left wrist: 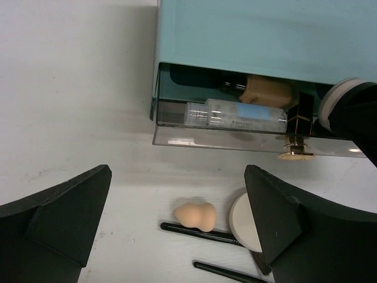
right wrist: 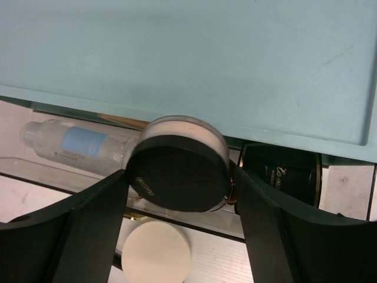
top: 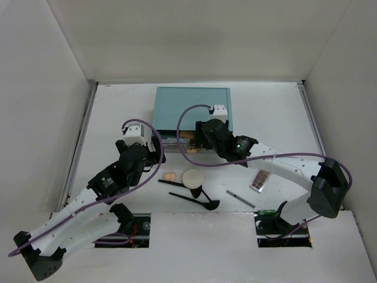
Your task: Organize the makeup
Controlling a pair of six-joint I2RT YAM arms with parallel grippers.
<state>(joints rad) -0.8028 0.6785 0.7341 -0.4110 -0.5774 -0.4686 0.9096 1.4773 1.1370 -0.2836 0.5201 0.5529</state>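
My right gripper (right wrist: 179, 177) is letting go of a round black-lidded jar (right wrist: 179, 168) over the open clear drawer (left wrist: 235, 138) of the teal box (top: 191, 106). In the drawer lie a clear bottle (left wrist: 235, 114), a tan tube (left wrist: 268, 91) and a dark container (right wrist: 283, 174). My left gripper (left wrist: 178, 183) hangs open above the table, in front of the drawer. Below it are the peach sponge (left wrist: 195, 216), the round cream puff (left wrist: 242, 221) and two black brushes (left wrist: 197, 232). The palette (top: 260, 180) and pencil (top: 240, 198) lie to the right.
The drawer front carries a gold knob (left wrist: 296, 155). White walls enclose the table at the back and both sides. Both arm bases stand at the near edge, and purple cables loop above the arms.
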